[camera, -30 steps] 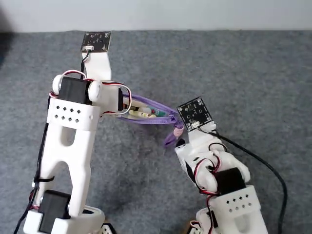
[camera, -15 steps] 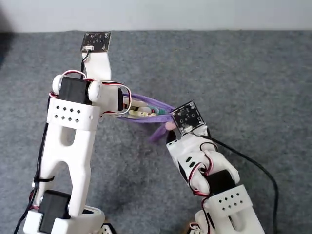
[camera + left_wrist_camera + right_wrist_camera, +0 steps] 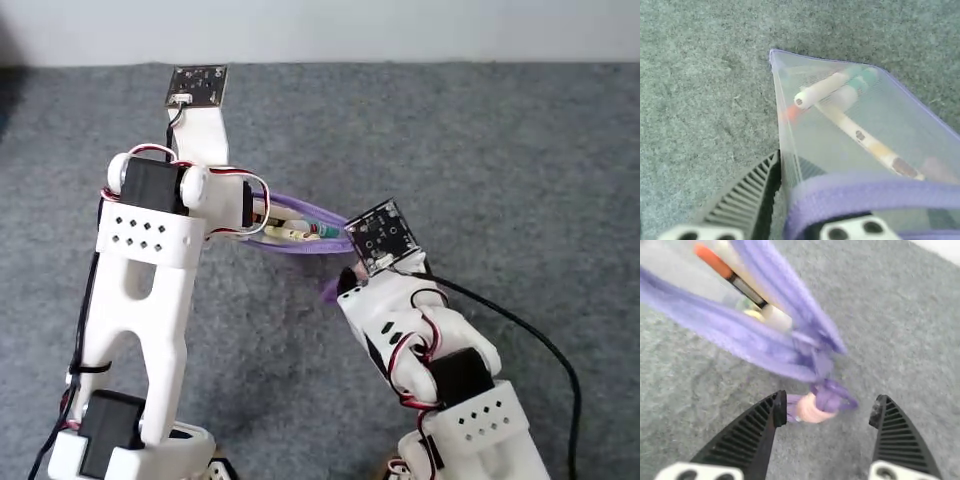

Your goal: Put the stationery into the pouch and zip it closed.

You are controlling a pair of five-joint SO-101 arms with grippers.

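**A:** Where is the pouch now?

**B:** The see-through mesh pouch (image 3: 855, 135) with its purple zip band is held over the grey felt bench (image 3: 520, 150). My left jaws pinch one end of it. A white, green-capped pen (image 3: 826, 89) lies inside with other stationery, and the mouth gapes open.

**A:** And your right side?

**B:** My right jaws are spread, one on each side of the small pink zip pull with its purple ribbon (image 3: 815, 409), without touching it.

**A:** What could go wrong?

**B:** The pull dangles loose, so I might catch only ribbon and slip off. If I tug too hard, the pouch could slide from my left jaws, or tilt and spill.
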